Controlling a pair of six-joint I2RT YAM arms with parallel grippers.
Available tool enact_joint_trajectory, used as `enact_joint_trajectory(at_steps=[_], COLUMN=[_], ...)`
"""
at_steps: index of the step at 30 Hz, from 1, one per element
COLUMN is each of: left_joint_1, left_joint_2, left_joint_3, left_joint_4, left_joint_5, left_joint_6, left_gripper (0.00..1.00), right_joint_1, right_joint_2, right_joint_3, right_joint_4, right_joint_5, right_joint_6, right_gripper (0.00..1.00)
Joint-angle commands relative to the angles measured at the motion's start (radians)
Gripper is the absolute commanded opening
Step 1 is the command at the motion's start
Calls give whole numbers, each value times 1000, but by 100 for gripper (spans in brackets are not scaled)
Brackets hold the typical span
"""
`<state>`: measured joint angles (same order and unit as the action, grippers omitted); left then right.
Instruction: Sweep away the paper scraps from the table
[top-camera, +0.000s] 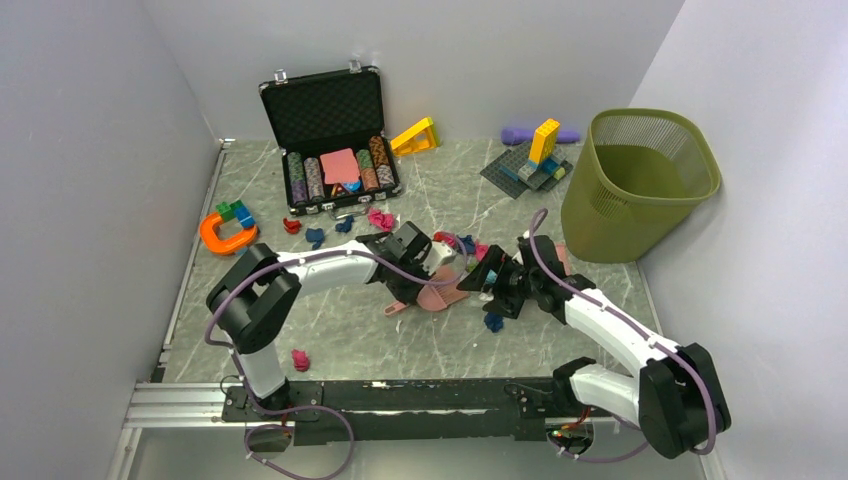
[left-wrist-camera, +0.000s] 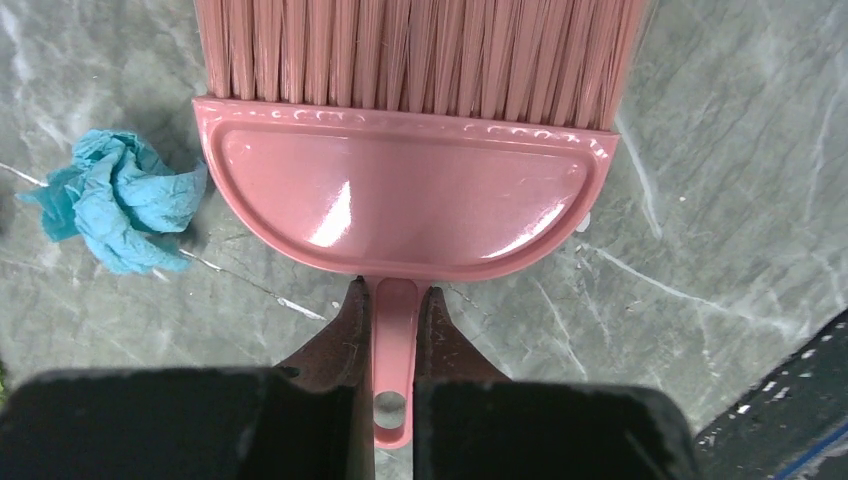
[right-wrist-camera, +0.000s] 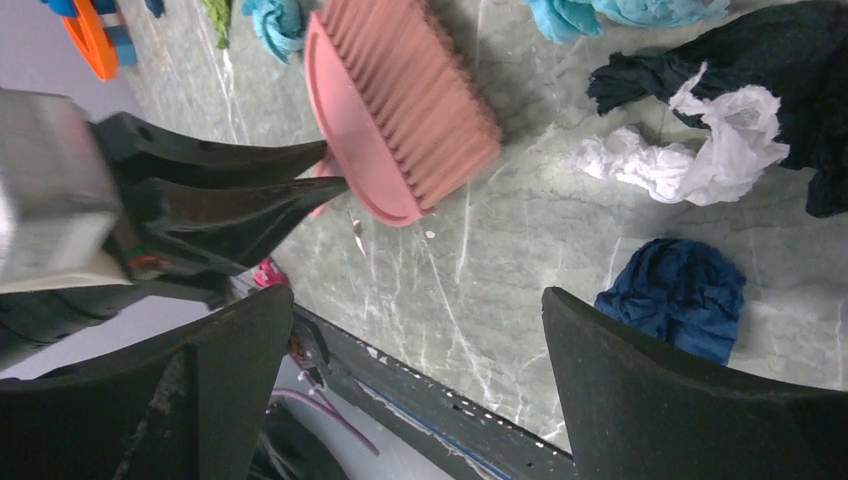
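My left gripper (left-wrist-camera: 394, 290) is shut on the handle of a pink hand brush (left-wrist-camera: 400, 190), whose bristles rest on the grey marble table (left-wrist-camera: 700, 200). A teal paper scrap (left-wrist-camera: 120, 200) lies just left of the brush head. My right gripper (right-wrist-camera: 418, 300) is open and empty, low over the table beside the brush (right-wrist-camera: 400, 110). A white scrap (right-wrist-camera: 690, 150), a dark blue scrap (right-wrist-camera: 680, 290) and a dark navy scrap (right-wrist-camera: 770, 70) lie near it. In the top view the two grippers (top-camera: 408, 288) (top-camera: 487, 272) face each other mid-table, with scraps scattered around, including a magenta one (top-camera: 300, 358).
An olive mesh waste basket (top-camera: 640, 180) stands at the right. An open black case of poker chips (top-camera: 335, 140) sits at the back. An orange horseshoe piece (top-camera: 225, 235) and building blocks (top-camera: 535, 160) lie near the walls. The black front rail (right-wrist-camera: 450, 410) is well away from my right gripper.
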<state>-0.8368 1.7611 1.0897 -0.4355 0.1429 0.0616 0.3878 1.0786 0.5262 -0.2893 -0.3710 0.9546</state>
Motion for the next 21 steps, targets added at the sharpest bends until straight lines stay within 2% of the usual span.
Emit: enact_joint_trajectory(at_steps=[1, 7, 14, 18, 21], left_joint_1=[29, 54, 67, 67, 67], left_joint_2=[-56, -56, -54, -56, -61], left_joint_3=[41, 30, 15, 11, 8], left_joint_4=[3, 26, 58, 70, 78], left_joint_5=[84, 150, 183, 205, 224], left_joint_6=[-101, -139, -150, -149, -145], left_gripper=[0, 0, 0, 0, 0], right_joint_1=[-1, 18, 71, 83, 88], right_joint_2=[28, 152, 312, 368, 403], right_joint_3=[-53, -87, -43, -16, -3], right_joint_4=[150, 361, 475, 507, 541], right_joint_5=[-54, -104, -132, -113, -104], right_joint_6=[71, 150, 203, 220, 231], right_gripper=[100, 99, 97, 89, 78])
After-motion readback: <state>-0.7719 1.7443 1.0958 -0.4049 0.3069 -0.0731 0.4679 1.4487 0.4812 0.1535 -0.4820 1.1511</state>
